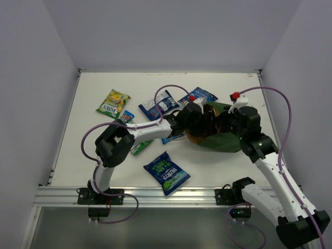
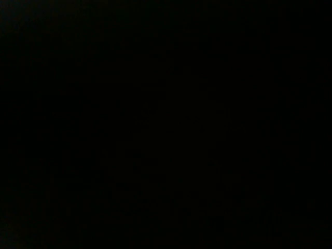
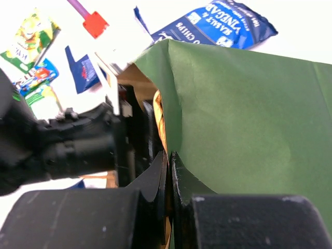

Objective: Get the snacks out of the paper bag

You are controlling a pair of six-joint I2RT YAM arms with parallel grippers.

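Note:
The dark green paper bag (image 1: 222, 140) lies on its side at centre right, its brown inside facing left. My left gripper (image 1: 194, 116) reaches into the bag's mouth; its fingers are hidden and the left wrist view is all black. Its black body also shows in the right wrist view (image 3: 78, 148). My right gripper (image 3: 170, 155) is shut on the bag's upper edge (image 3: 171, 104) and holds the mouth up. Outside the bag lie a yellow-green packet (image 1: 113, 102), a blue-white packet (image 1: 160, 102), a dark blue crisp bag (image 1: 200, 95) and another dark blue crisp bag (image 1: 166, 173).
A green-white packet (image 1: 140, 147) and a small blue bar (image 1: 125, 116) lie under and beside the left forearm. The table is walled on the left, back and right. A metal rail (image 1: 155, 196) runs along the near edge.

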